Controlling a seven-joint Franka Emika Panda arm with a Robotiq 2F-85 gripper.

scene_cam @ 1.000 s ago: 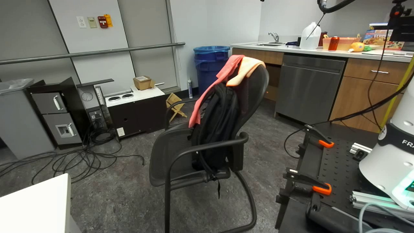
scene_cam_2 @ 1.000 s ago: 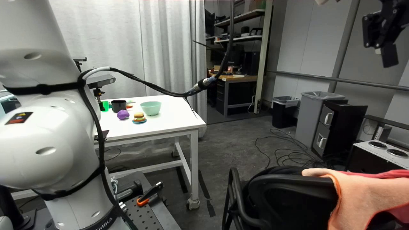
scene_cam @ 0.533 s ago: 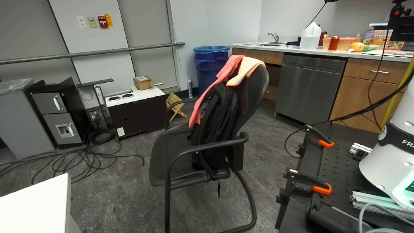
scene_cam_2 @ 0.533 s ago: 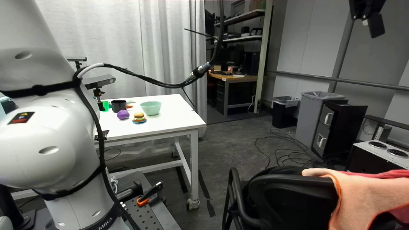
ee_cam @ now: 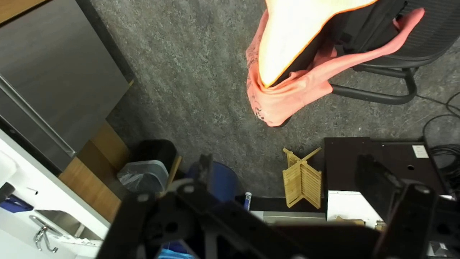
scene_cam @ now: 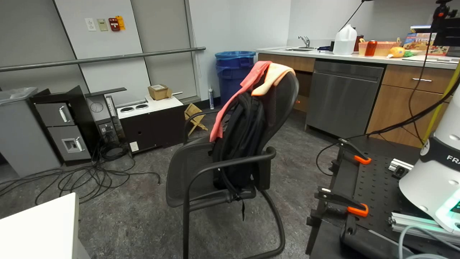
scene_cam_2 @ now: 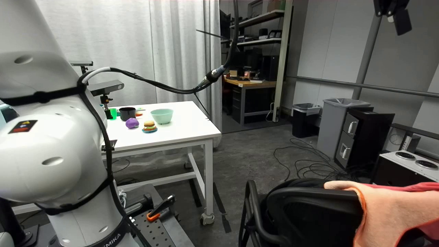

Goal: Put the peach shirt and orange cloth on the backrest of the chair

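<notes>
The coral-pink peach shirt (scene_cam: 235, 97) hangs over the top of the black chair's backrest (scene_cam: 285, 95), with a long part hanging down past the backpack toward the seat. The light orange cloth (scene_cam: 272, 77) with bright orange edges lies beside and partly over it, draped across the backrest top. In an exterior view the orange cloth (scene_cam_2: 394, 209) covers much of the shirt (scene_cam_2: 423, 187). The wrist view shows the cloth (ee_cam: 287, 36) and shirt (ee_cam: 287, 100) from above. My gripper (ee_cam: 290, 172) is open and empty, fingers wide apart, above and away from them; it also shows (scene_cam_2: 394, 15) high up.
A black backpack (scene_cam: 239, 140) leans on the chair's backrest. A white table (scene_cam_2: 185, 120) holds a bowl and toys. A wooden rack (ee_cam: 302, 180), a toy stove (scene_cam: 151, 122) and a blue bin (scene_cam: 235, 79) stand near the wall. Cables (scene_cam: 97, 176) lie on the floor.
My gripper has risen and shifted left in an exterior view, with only slight motion in the last half second. The shirt, cloth and chair have not moved.
</notes>
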